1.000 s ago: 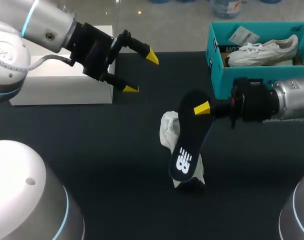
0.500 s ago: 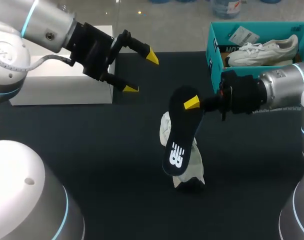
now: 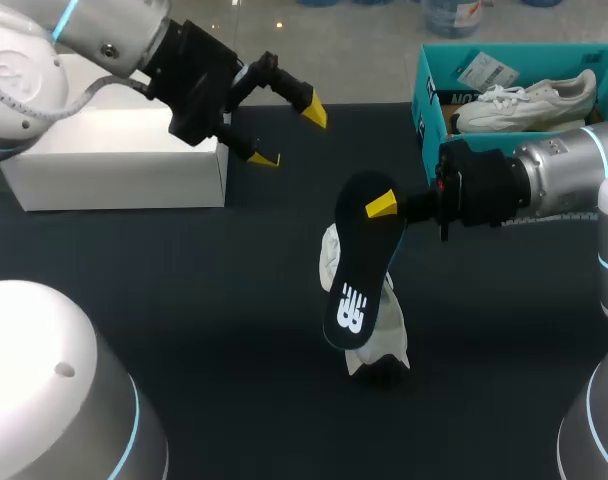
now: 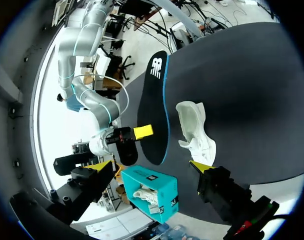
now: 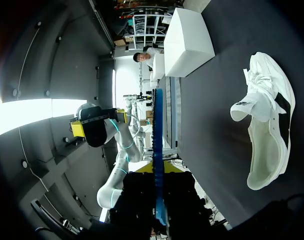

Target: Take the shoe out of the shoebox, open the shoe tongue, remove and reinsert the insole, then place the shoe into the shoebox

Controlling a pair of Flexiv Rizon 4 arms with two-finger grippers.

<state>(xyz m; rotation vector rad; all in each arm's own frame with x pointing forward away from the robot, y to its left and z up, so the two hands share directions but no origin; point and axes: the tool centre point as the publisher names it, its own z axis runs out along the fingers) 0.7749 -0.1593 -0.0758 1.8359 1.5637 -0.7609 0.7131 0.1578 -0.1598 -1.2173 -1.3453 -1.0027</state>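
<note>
A white shoe point(image 3: 376, 338) point(image 4: 194, 131) point(image 5: 268, 131) lies on the black table, partly hidden in the head view by the black insole point(image 3: 360, 268). My right gripper point(image 3: 384, 207) is shut on the insole's upper end and holds it tilted above the shoe. Its own wrist view shows the insole point(image 5: 158, 145) edge-on between the fingers, with the right gripper point(image 5: 158, 176) below it. My left gripper point(image 3: 291, 134) point(image 4: 152, 166) hangs open and empty at the back left, well apart from the shoe. The left wrist view shows the insole point(image 4: 152, 102) ahead of it.
A teal shoebox point(image 3: 432, 110) point(image 4: 153, 191) stands at the back right with a second white shoe point(image 3: 526, 100) in it. A white box point(image 3: 114, 160) point(image 5: 189, 36) sits at the back left, under my left arm.
My right gripper carried the insole a little leftward over the shoe, then held still. My left gripper rose slightly and shifted toward the back.
</note>
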